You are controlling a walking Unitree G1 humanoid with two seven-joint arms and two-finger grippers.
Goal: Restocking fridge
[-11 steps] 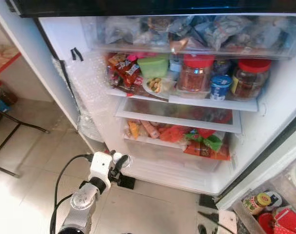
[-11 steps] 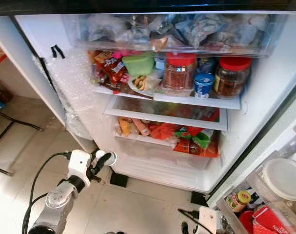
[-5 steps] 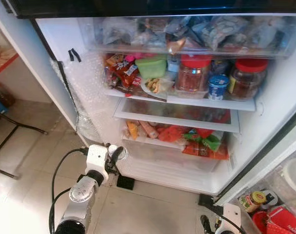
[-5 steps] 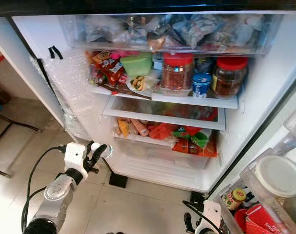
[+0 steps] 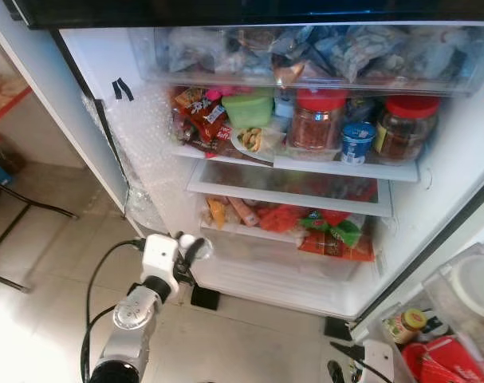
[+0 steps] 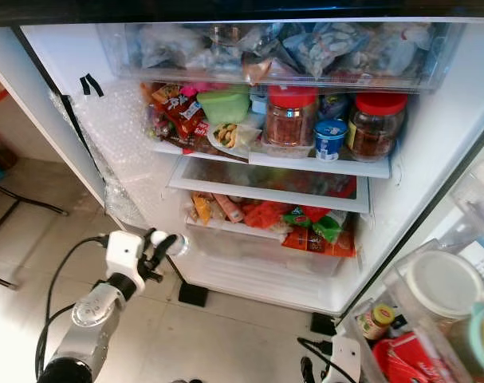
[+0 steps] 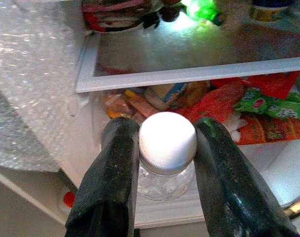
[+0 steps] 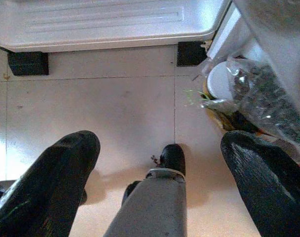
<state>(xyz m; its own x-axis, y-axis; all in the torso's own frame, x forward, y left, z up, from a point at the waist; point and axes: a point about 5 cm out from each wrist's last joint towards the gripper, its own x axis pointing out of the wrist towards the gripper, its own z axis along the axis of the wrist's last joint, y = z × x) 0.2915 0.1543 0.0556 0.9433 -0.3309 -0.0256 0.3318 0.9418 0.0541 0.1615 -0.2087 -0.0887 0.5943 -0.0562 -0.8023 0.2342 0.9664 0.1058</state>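
My left gripper (image 5: 192, 246) is shut on a small clear bottle with a white cap (image 7: 167, 139); its two black fingers (image 7: 115, 163) press the neck from both sides. It hangs low in front of the open fridge (image 5: 146, 64), just before the bottom drawer (image 5: 289, 227) of red and green packets. Above that, a glass shelf (image 5: 297, 166) carries red-lidded jars (image 5: 321, 120), a green tub (image 5: 251, 108) and a blue-lidded cup (image 5: 358, 142). My right gripper (image 8: 159, 140) is open, low over the tiled floor (image 8: 115, 108).
The fridge door on the right holds bins with a yellow-lidded jar (image 5: 407, 323) and a white-lidded container (image 6: 434, 279). Bubble wrap (image 5: 146, 152) lines the fridge's left wall. A black-legged stand (image 5: 18, 207) is on the floor at the left. My own leg (image 8: 150, 207) is below the right gripper.
My left gripper has risen slightly with the bottle, closer to the bottom drawer. The camera has shifted a little. The right arm has barely moved.
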